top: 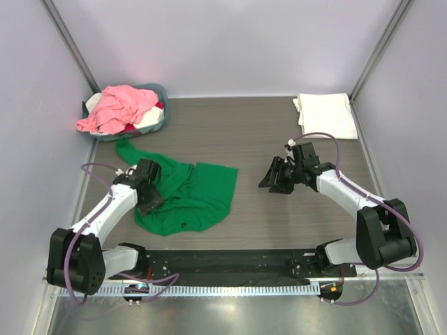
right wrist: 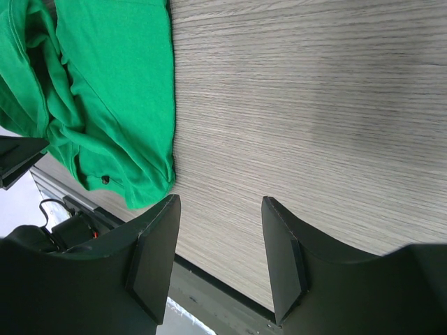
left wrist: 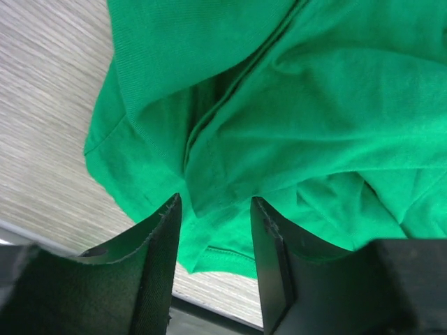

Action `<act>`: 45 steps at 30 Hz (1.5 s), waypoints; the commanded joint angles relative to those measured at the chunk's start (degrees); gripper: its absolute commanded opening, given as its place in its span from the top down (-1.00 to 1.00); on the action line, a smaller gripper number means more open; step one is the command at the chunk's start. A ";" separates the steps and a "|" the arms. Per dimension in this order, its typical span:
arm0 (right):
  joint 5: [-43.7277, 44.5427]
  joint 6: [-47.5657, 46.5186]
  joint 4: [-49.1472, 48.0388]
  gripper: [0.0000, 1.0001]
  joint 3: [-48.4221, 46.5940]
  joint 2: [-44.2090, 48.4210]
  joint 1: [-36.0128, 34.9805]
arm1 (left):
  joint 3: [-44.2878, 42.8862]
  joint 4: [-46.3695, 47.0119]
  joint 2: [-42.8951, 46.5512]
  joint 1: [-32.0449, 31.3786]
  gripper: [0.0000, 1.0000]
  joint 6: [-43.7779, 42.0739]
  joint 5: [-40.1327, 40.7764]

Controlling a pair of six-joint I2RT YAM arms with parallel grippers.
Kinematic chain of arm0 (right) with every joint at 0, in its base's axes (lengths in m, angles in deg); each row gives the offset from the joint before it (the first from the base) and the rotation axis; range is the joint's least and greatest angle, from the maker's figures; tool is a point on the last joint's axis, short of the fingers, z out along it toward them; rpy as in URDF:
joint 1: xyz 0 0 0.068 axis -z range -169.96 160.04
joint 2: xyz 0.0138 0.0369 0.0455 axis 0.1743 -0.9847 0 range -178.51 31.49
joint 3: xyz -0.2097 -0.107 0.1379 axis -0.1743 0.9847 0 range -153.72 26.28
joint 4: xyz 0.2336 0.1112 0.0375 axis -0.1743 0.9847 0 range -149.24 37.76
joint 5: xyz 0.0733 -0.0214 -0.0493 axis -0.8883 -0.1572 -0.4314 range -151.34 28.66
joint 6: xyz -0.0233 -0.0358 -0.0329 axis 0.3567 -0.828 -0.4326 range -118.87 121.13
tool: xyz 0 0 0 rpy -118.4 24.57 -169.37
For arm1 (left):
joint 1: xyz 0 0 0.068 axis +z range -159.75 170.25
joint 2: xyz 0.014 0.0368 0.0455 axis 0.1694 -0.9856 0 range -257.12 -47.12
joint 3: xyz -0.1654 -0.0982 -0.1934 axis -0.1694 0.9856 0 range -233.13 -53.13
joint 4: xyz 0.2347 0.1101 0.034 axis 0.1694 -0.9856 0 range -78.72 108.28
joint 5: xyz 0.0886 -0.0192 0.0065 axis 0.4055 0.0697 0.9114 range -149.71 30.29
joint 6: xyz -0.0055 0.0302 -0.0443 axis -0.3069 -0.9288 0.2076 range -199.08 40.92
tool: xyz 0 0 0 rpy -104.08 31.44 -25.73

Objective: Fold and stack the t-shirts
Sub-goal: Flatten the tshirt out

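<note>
A bright green t-shirt (top: 192, 195) lies crumpled on the table left of centre; it fills the left wrist view (left wrist: 300, 118) and shows at the left of the right wrist view (right wrist: 105, 105). My left gripper (top: 149, 199) hangs open just over the shirt's left edge, with nothing between its fingers (left wrist: 164, 258). My right gripper (top: 274, 180) is open and empty over bare table, right of the shirt. A folded white t-shirt (top: 324, 115) lies at the back right. Pink, red and white shirts (top: 119, 108) are heaped in the basket.
A round blue-grey basket (top: 159, 93) stands at the back left corner. Grey walls enclose the table on three sides. A black rail (top: 230, 262) runs along the near edge between the arm bases.
</note>
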 commanded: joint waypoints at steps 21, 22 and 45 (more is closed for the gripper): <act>-0.01 -0.38 -1.88 -0.10 0.28 -1.12 -0.32 | -0.90 4.47 -0.46 -0.17 1.00 0.04 -0.35; -0.27 -0.29 -2.05 -0.10 0.02 -1.12 -0.32 | -1.60 3.24 0.59 -0.17 0.99 -0.05 -0.35; 1.04 1.47 -5.22 -0.31 -26.77 -31.07 -7.35 | -19.54 -11.18 11.85 5.19 1.00 -10.24 0.44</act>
